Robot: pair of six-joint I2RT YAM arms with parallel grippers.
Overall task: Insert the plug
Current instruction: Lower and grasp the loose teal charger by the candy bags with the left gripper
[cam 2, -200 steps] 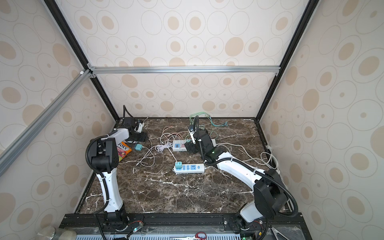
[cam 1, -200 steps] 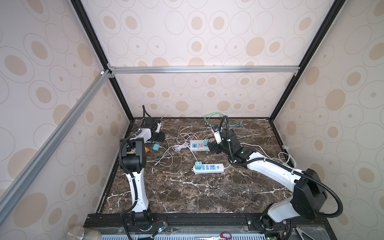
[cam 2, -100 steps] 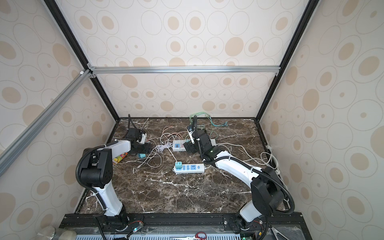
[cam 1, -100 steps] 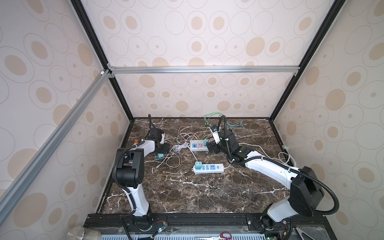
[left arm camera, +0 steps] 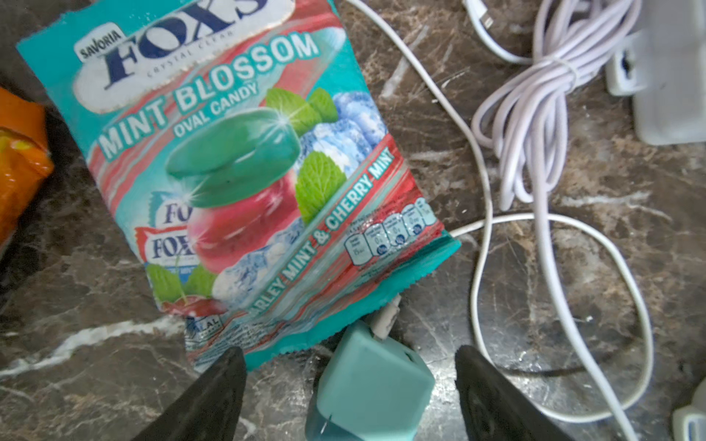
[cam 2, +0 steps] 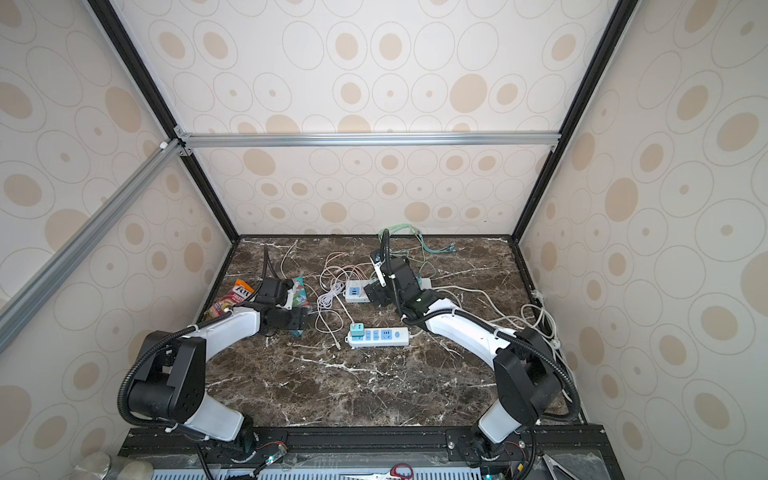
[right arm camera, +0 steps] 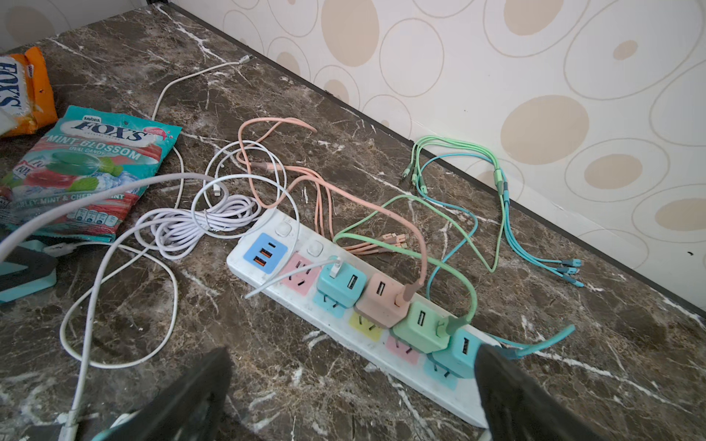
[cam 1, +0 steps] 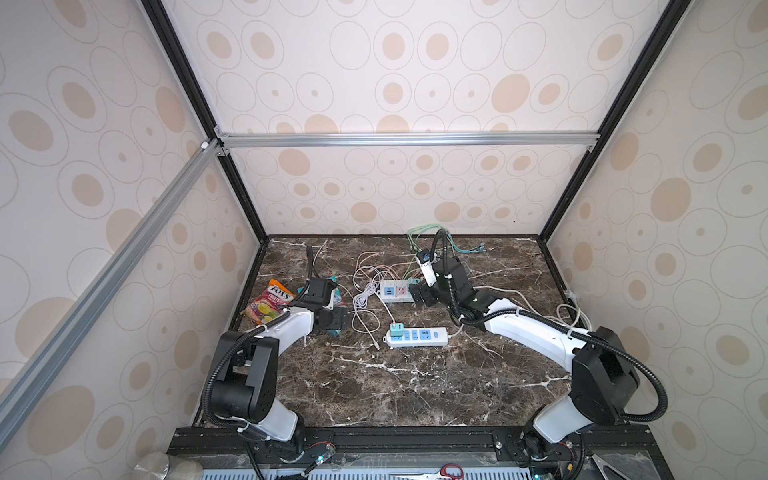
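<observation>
The plug point(left arm camera: 372, 382) is a teal cube charger with a white cable in it. It lies tilted on the marble between the fingers of my left gripper point(left arm camera: 348, 355), which is open with a gap on each side. In both top views this gripper point(cam 1: 332, 320) point(cam 2: 297, 322) sits low at the left, left of the near white power strip point(cam 1: 419, 336) point(cam 2: 382, 336), where another teal charger point(cam 1: 397, 330) is seated. My right gripper point(right arm camera: 353, 353) point(cam 1: 422, 295) is open and empty over the far power strip point(right arm camera: 344, 324) point(cam 1: 395, 291), which carries several coloured chargers.
A mint candy bag point(left arm camera: 237, 160) touches the plug's far side. An orange candy bag point(cam 1: 270, 305) lies by the left wall. White and lilac cable coils point(left arm camera: 535, 133) point(cam 1: 365, 299) spread between the arms. Pink, green and blue cables point(right arm camera: 458, 198) trail toward the back wall.
My left arm has swung from the back left corner forward and toward the middle, staying low over the teal plug, and its jaws have widened. The right arm has barely moved.
</observation>
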